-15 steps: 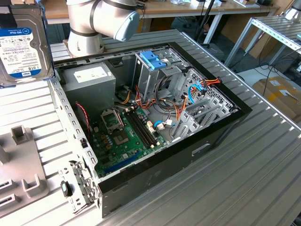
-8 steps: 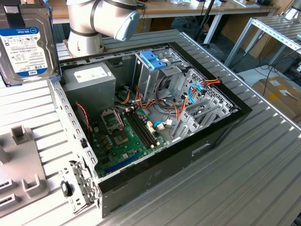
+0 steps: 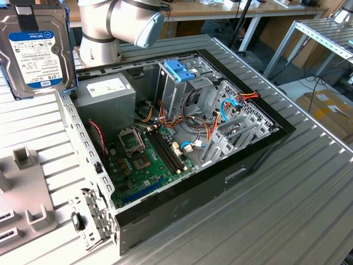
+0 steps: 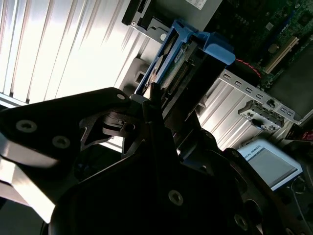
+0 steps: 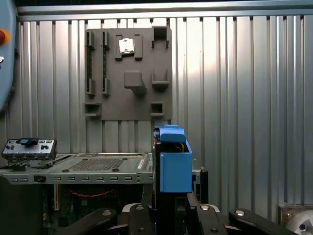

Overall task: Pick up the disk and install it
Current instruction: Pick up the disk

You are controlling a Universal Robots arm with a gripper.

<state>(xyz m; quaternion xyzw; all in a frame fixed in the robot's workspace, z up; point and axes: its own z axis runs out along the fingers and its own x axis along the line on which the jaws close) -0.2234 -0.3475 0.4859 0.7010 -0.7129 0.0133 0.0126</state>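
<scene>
1. Your pincer [image 5: 171, 200] is clamping the disk [image 5: 173, 161] across its thickness. The jaws are standing only as far apart as the drive is thick, one finger pressing on each broad face.
2. In the first wrist view the disk is sticking straight out past the fingertips, edge-on. Its light-blue rail frame is wrapping the end farthest from the pincer.
3. Gripping the flat faces is leaving the blue rails along the edges free. I judge that to be the reason for this hold, since the rails are the parts that have to meet a bay.
4. In the exterior view the disk [image 3: 38, 47] is hanging upright in the air with its label face showing, touching nothing but the fingers.
5. Beyond the held disk, the grey fixture plate [image 5: 128, 63] is lying on the ribbed metal table [image 5: 244, 98].
6. The open computer case [image 3: 248, 160] is lying near the pincer, off to one side of it.
7. Inside the case, the drive cage [image 3: 176, 94] with its small blue bracket [image 3: 179, 70] is standing well apart from the pincer, with the grey power supply [image 3: 105, 91] lying between them.
8. The disk is not yet sitting in any bay, so I judge the pick-up done and the installing not.
</scene>
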